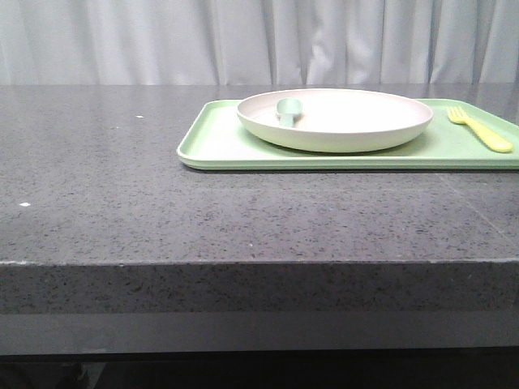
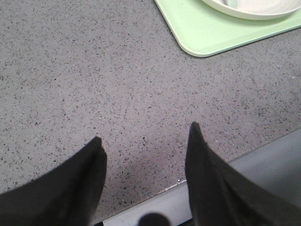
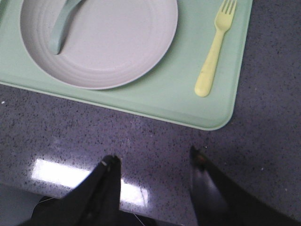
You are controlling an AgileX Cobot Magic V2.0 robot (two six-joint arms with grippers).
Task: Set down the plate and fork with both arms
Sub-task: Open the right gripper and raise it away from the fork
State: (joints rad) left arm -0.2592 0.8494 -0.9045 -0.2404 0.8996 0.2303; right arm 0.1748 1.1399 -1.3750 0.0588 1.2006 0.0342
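Note:
The cream plate (image 1: 335, 118) rests on the light green tray (image 1: 223, 138), with a pale teal spoon (image 1: 288, 110) lying in it. The same plate (image 3: 99, 40) fills much of the right wrist view, and its rim (image 2: 249, 10) shows in the left wrist view. Beside the plate on the tray lies the yellow fork (image 1: 480, 129), also seen as the fork (image 3: 215, 47) from the right wrist. My left gripper (image 2: 146, 133) hangs open over the bare counter near its front edge. My right gripper (image 3: 154, 156) is open too, short of the tray, holding nothing. Neither arm shows in the front view.
The tray (image 3: 188, 106) sits at the back right of the dark speckled counter (image 1: 122, 178). The counter's front edge (image 2: 207, 176) runs just under my left fingers. A pale curtain (image 1: 122, 40) hangs behind the table.

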